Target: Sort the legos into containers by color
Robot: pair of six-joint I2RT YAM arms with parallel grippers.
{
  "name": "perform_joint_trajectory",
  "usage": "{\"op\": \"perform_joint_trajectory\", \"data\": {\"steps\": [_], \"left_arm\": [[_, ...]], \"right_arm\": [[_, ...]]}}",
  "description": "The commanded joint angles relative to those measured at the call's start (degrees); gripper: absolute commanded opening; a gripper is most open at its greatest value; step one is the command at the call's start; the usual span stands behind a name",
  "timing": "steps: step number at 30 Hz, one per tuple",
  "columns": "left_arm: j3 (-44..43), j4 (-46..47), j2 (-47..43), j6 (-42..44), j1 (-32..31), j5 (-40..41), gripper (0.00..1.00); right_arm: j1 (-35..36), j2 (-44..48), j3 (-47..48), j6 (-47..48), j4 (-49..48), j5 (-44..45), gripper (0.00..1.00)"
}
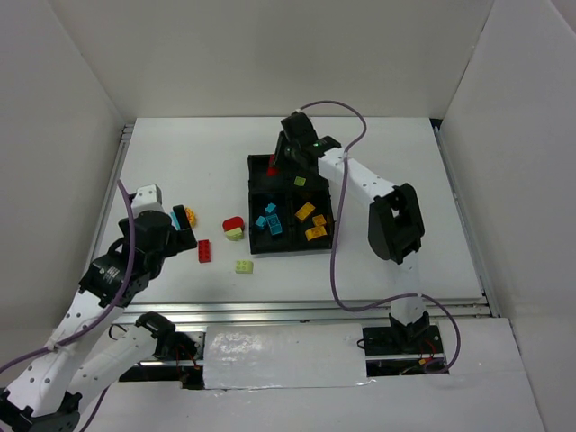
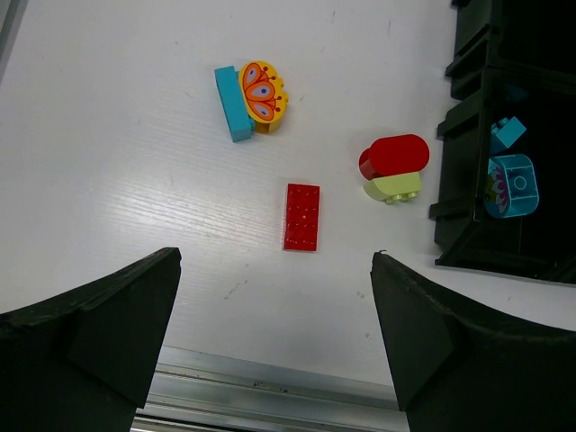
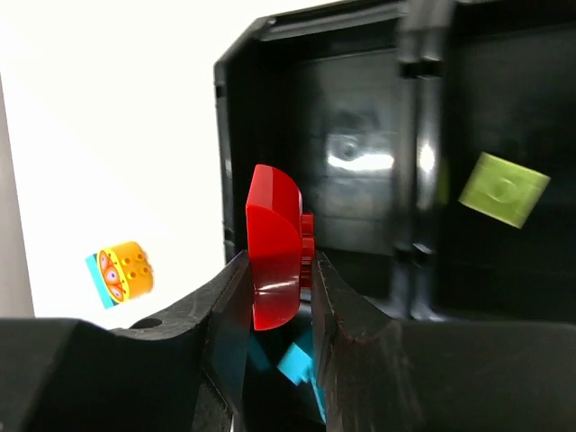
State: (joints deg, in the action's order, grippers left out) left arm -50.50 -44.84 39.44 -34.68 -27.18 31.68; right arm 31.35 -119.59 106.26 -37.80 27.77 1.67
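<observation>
I had the right tool (image 3: 279,270) pinched narrow on a rounded red brick (image 3: 274,229), a finger on each flat face. It hung over the far-left compartment of the tray (image 1: 270,249). The left tool (image 2: 274,270) stood wide and held nothing. It hovered over the desk (image 2: 108,198) left of the tray, above a flat red plate (image 2: 301,216).

Inside the tray, cyan bricks (image 1: 268,222) lay in the near-left compartment, orange bricks (image 1: 310,220) in the near-right, and one lime tile (image 3: 504,187) in the far-right. The loose pieces lay left of the tray:
- a red dome (image 2: 394,155) sat on a lime brick (image 2: 393,189), near the tray's left wall;
- a cyan bar (image 2: 232,103) touched an orange butterfly piece (image 2: 263,90), farther left of the tray;
- another lime brick (image 1: 244,265) lay near the tray's near-left corner.

I judged these pieces light, hard and glossy. They would not give under the fingers, but could slip or twist if taken on a curve or on the studs. The flat sides looked the safest hold. The red plate sat low, so I reckoned on taking it across its long edges with the fingertips almost down on the desk. The dome and the lime brick under it might lift as one if their studs were locked, and being two colours they would need parting first.
</observation>
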Motion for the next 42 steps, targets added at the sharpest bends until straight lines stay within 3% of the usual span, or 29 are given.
{"op": "perform_joint_trajectory", "data": {"steps": [1,4,5,7,8,9,16,20,23,25,30,33,37,42], "left_arm": [[-0.21,1.95,-0.77,0.31,0.02,0.66,0.99],[-0.21,1.95,-1.21,0.40,0.02,0.66,0.99],[-0.21,1.86,-1.30,0.31,0.02,0.75,0.99],[-0.12,2.04,-1.73,0.40,-0.07,0.66,1.00],[-0.04,2.12,-1.82,0.49,-0.07,0.58,1.00],[-0.12,2.12,-1.82,0.49,0.02,0.57,0.99],[-0.47,1.16,-2.17,-0.82,0.02,2.24,0.99],[-1.26,-2.25,-3.14,-5.13,0.02,7.94,1.00],[-2.58,-5.95,-3.05,-9.09,0.02,13.05,0.99],[-2.32,-4.65,-2.45,-7.70,0.02,10.52,1.00],[-4.00,-3.78,5.19,-11.03,0.11,0.26,0.99],[-1.63,-0.17,16.32,-13.47,0.46,-2.76,0.99],[0.39,4.31,27.24,-15.68,0.90,-5.48,0.96],[4.01,12.22,33.40,-14.99,1.78,-8.21,0.94]], "right_arm": [[0.55,-3.80,7.45,0.71,-0.53,-0.10,0.06],[0.64,-6.87,10.45,0.71,1.32,0.26,0.20],[0.64,-7.32,11.24,0.62,1.84,0.17,0.41],[0.81,-7.41,11.25,0.71,1.59,-0.18,0.70],[0.90,-7.15,11.43,0.89,1.50,-0.18,0.95],[1.08,-6.45,11.60,1.24,1.67,-0.18,1.00],[4.06,3.83,8.19,6.76,1.23,-2.89,1.00],[12.30,5.16,9.58,13.79,9.13,-1.76,1.00],[18.28,4.19,9.06,14.96,15.64,6.30,1.00],[19.88,5.68,4.07,10.76,16.79,13.52,1.00],[19.89,22.70,-14.71,4.41,11.45,18.71,1.00],[19.89,34.74,-21.50,4.14,9.42,19.86,1.00],[19.36,49.59,-28.47,5.19,6.59,15.30,1.00],[19.36,61.30,-35.41,4.67,7.56,12.75,1.00]]}}
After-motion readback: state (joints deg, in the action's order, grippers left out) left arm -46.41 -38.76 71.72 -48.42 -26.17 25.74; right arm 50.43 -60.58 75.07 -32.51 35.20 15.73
